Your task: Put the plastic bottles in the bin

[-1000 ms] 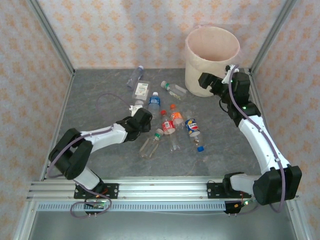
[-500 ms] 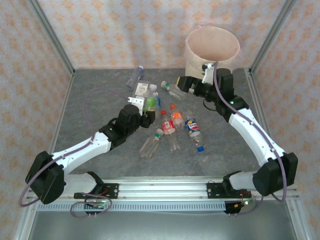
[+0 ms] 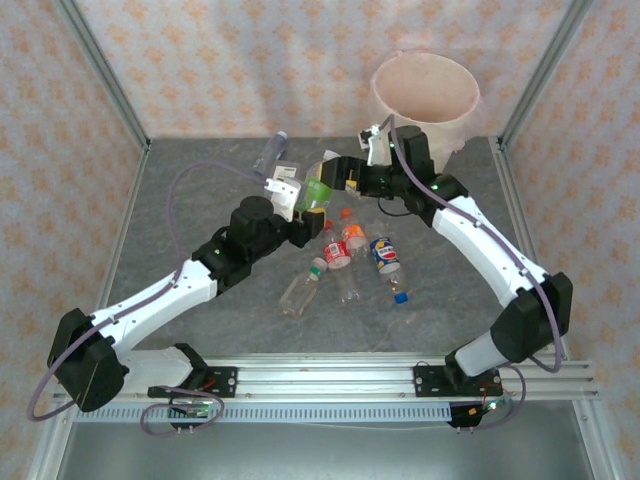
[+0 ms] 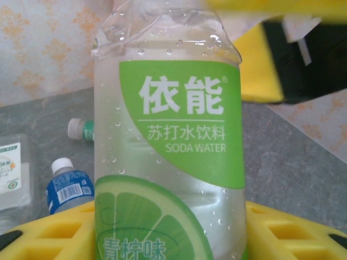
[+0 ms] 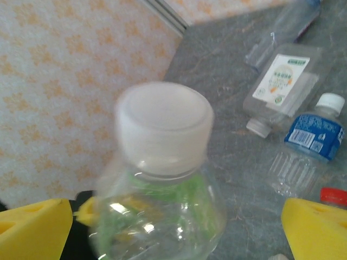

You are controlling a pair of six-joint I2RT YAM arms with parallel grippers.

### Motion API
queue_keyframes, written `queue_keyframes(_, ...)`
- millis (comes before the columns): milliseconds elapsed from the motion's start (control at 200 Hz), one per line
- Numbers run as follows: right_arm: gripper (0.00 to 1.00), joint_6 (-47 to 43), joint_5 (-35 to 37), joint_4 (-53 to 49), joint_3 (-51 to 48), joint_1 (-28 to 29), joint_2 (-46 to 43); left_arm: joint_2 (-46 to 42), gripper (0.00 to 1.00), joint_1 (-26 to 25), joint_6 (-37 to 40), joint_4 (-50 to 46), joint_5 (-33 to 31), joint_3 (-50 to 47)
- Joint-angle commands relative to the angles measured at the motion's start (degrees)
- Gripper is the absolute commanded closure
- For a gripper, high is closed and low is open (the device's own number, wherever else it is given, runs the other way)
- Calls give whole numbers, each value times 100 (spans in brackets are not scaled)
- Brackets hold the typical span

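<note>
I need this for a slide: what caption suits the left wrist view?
Left gripper holds a green-label bottle; the right gripper's fingers sit near its top.

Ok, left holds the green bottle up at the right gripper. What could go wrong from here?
The right gripper is open around the top of the green bottle, near its white cap; a pinch that high may slip and drop it onto the loose bottles below. The left gripper sits close, so the two might clash.
</note>
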Motion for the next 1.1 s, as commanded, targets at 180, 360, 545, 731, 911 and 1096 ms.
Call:
queue_keyframes(180,1,368,-938,598,40,120,285,167,51,-41,153,177,107,314)
queue_keyframes(360,0,455,-946,772,-56,119,360,282,51,-44,82,202,68,371)
queue_keyframes(545,17,583,-762,969,-146,119,379,378,50,-44,3,131,-5,448)
queue_keyframes(731,35,430,-432,724,-99,120,377,484,42,-39,-204,1,-216,529)
queue_keyframes(911,40,89,127,291,74,112,300,533,16,-30,-467,-197,-474,609)
queue_keyframes(1096,43,-233,833,72,210,-35,124,236,0,12,-513,-202,105,426)
